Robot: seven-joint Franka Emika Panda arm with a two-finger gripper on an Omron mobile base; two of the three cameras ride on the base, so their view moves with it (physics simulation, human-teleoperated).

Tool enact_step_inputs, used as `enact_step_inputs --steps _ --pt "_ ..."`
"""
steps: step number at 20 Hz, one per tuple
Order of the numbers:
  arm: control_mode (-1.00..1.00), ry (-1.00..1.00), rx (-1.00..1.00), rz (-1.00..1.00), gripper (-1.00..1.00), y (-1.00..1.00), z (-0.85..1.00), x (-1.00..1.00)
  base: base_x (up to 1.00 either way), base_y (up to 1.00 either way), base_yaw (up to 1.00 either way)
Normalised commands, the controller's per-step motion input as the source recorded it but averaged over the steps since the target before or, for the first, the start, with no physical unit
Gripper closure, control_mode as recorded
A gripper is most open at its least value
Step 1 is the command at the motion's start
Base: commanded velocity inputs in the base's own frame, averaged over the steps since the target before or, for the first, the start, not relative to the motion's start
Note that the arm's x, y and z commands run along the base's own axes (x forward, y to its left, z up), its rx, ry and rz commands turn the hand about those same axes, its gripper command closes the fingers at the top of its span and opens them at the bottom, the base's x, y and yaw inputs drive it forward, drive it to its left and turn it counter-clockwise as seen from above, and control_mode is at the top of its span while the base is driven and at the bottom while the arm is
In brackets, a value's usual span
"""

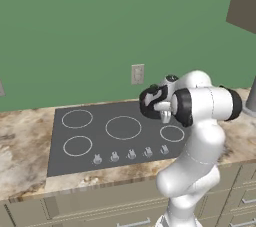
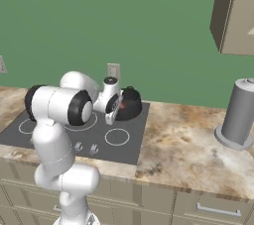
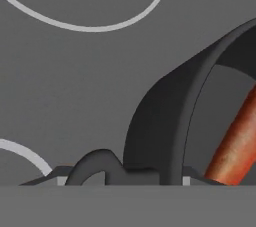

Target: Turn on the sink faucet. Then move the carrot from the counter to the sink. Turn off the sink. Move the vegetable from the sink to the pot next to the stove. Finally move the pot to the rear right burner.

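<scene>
The jaws [image 3: 120, 178] stand part open astride the rim of the dark pot [image 3: 170, 116], one tip outside its wall and one inside; whether they press on the rim cannot be told. Inside the pot, just beyond the inner tip, the orange-red carrot [image 3: 234, 146] leans against the wall. The pot sits on the stove [image 2: 131, 142] at its rear right corner, with the white burner rings [image 3: 95, 21] spread on the far side of the jaws. Further out lies the marbled surface [image 2: 183, 144], and on it, well apart from the jaws, a grey cylinder [image 2: 239, 115].
</scene>
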Motion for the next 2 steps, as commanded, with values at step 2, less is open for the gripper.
enact_step_inputs --steps 2 --pt "-1.0 0.08 0.0 0.0 1.0 0.0 -0.1 0.0 0.0 0.0 0.0"
